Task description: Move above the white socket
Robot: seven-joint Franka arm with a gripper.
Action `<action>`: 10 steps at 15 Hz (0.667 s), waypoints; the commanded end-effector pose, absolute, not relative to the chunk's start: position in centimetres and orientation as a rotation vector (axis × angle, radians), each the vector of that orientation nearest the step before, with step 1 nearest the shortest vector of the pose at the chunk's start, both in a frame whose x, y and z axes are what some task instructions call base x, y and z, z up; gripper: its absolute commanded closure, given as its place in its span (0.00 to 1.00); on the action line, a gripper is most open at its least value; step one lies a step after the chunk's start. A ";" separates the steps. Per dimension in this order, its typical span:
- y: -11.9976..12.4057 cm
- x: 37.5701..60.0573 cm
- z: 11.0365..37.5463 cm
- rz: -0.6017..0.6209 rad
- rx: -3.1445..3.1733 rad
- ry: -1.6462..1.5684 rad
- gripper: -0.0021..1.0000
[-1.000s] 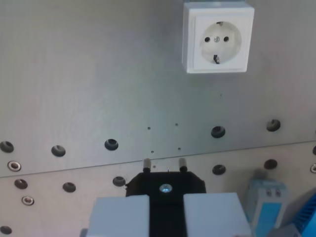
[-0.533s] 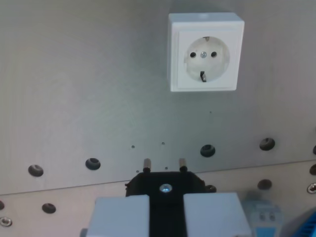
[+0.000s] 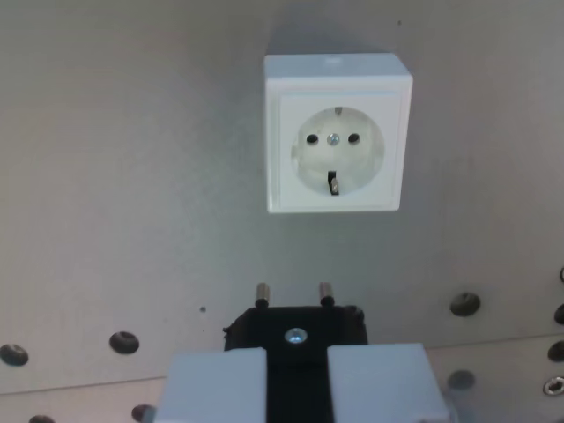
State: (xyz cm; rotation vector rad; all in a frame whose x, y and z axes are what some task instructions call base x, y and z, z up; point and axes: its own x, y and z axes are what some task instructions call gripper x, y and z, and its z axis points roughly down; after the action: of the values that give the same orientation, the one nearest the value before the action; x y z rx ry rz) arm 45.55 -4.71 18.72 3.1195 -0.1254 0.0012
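Observation:
The white socket (image 3: 337, 134) is a square box with a round recess, two pin holes and a centre screw, mounted on the grey metal plate (image 3: 132, 176) in the upper middle of the wrist view. My gripper (image 3: 296, 374) fills the bottom edge, its two pale grey fingers (image 3: 216, 386) shut on a black plug (image 3: 295, 328). The plug's two metal pins (image 3: 293, 293) point up the picture toward the socket and stop a little below its lower edge, slightly to the wrist view's left of the socket's centre.
Round holes (image 3: 124, 342) dot the plate's lower strip on both sides of the plug, with one more hole (image 3: 464, 305) at the wrist view's right. A plate seam runs across the bottom. A screw head (image 3: 553, 385) sits at the lower right corner.
The camera has moved: the socket has slid down and toward the wrist view's left, nearing the plug pins. The blue part at lower right has left the view. The grip on the plug is unchanged.

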 end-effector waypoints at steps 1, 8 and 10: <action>-5.6 45.4 17.0 0.162 3.082 -0.089 1.00; -6.7 45.6 13.6 0.168 3.067 -0.084 1.00; -6.9 45.7 12.7 0.163 3.063 -0.083 1.00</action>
State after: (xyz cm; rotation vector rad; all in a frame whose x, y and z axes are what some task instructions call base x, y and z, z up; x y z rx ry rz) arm 45.91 -6.47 13.39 3.1240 -0.1227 0.0101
